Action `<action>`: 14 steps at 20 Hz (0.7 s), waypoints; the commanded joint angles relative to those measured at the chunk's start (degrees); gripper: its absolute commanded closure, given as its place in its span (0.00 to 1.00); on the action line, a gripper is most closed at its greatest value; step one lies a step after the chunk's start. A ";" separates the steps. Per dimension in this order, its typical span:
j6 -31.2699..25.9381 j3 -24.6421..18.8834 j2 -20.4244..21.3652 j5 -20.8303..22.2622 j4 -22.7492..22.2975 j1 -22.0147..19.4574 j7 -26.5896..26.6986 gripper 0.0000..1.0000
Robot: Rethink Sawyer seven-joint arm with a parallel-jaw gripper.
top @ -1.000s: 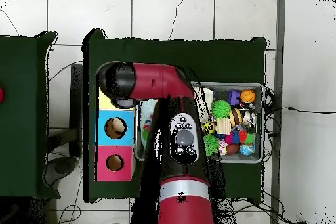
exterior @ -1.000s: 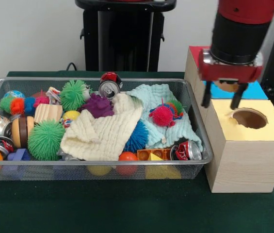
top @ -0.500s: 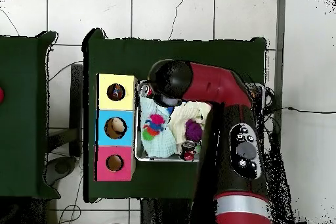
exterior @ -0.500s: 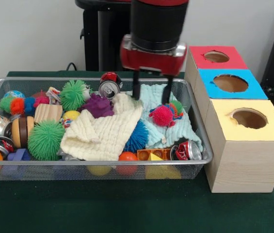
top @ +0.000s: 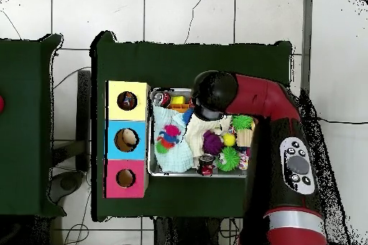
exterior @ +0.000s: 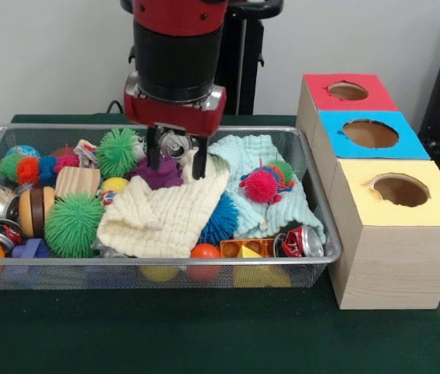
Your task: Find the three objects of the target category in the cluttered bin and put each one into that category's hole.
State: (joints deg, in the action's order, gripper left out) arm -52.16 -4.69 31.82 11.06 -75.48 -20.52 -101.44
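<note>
From the front, the gripper (exterior: 177, 162) hangs with fingers apart over the wire bin (exterior: 313, 195), straddling a silver can (exterior: 175, 143) above the cream cloth (exterior: 165, 214). The bin's rim nearly meets the yellow-topped box (exterior: 395, 238) at 3 o'clock; bare green table (exterior: 220, 335) lies at 6 o'clock.

From overhead, the red arm (top: 277, 134) covers the bin's 3 o'clock half; the holes (top: 126, 139) sit at 9 o'clock, tiled floor (top: 187, 12) at 12.
</note>
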 commanded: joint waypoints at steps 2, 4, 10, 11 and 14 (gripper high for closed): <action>-6.19 -9.01 -5.10 7.98 -0.46 -4.29 23.69 0.00; -5.05 -9.88 -5.48 9.26 -0.73 -5.18 24.03 0.00; -9.01 -11.07 -4.38 12.69 -0.32 -7.14 27.43 0.00; -11.26 -11.00 -3.15 14.03 -1.13 -7.67 30.26 0.00; -13.34 -11.84 -1.02 15.58 -2.96 -10.11 34.52 0.00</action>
State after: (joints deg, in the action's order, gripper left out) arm -55.49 -10.80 29.07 21.05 -75.52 -27.40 -92.98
